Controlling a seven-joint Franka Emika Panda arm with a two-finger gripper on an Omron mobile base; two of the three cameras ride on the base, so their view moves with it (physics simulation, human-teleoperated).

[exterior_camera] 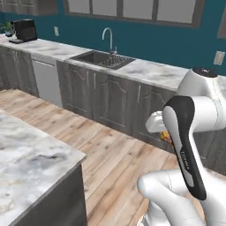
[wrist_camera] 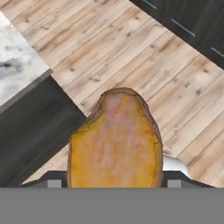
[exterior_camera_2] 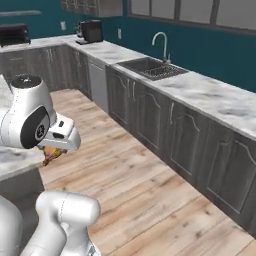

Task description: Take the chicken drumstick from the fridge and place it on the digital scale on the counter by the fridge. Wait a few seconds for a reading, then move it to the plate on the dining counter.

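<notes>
While the gripper hangs above the wooden floor, its two dark fingers are pinched against either side of the chicken drumstick, which rises between them in the hand view. That drumstick is a glossy golden orange-brown oval, paler and mottled down its middle, darker brown along its rim and at its rounded far end. From the left base view a sliver of it peeks out beside the arm's dark joint, and in the right base view it shows just under the white hand. Below and beside it in the hand view lies the corner of the dining counter, a white-grey marbled slab over a dark side panel; the drumstick is held off its edge, over the planks. Farther off runs a marble top over dark panelled cabinets, with a sink and curved tap set in it. At the far end stands a black coffee machine.
</notes>
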